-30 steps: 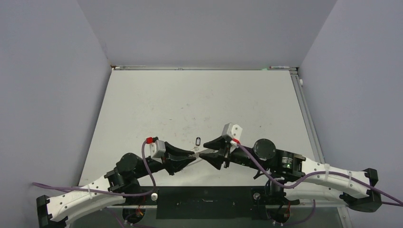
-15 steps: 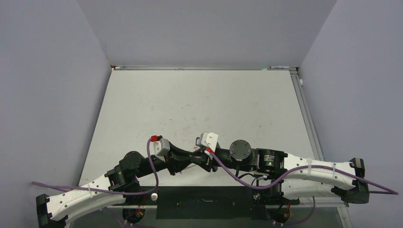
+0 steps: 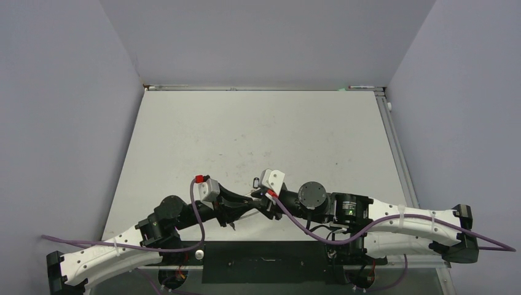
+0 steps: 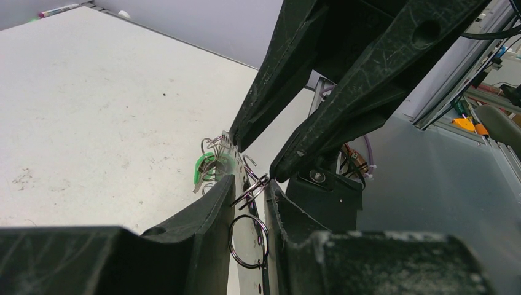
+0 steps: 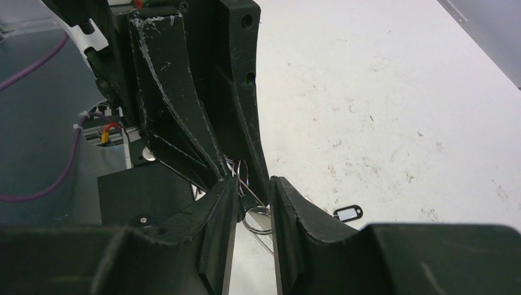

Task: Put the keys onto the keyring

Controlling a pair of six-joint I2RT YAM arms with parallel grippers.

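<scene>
Left gripper (image 4: 250,185): I am pinching the small silver keyring (image 4: 248,241), with its pale strap, between near-closed fingers.
Right gripper (image 5: 254,182): fingers are straddling the same rings; I cannot tell the grip.
Black key (image 3: 255,182) tag: lying on the white table (image 3: 246,135), at 12 o'clock of both grippers.
</scene>
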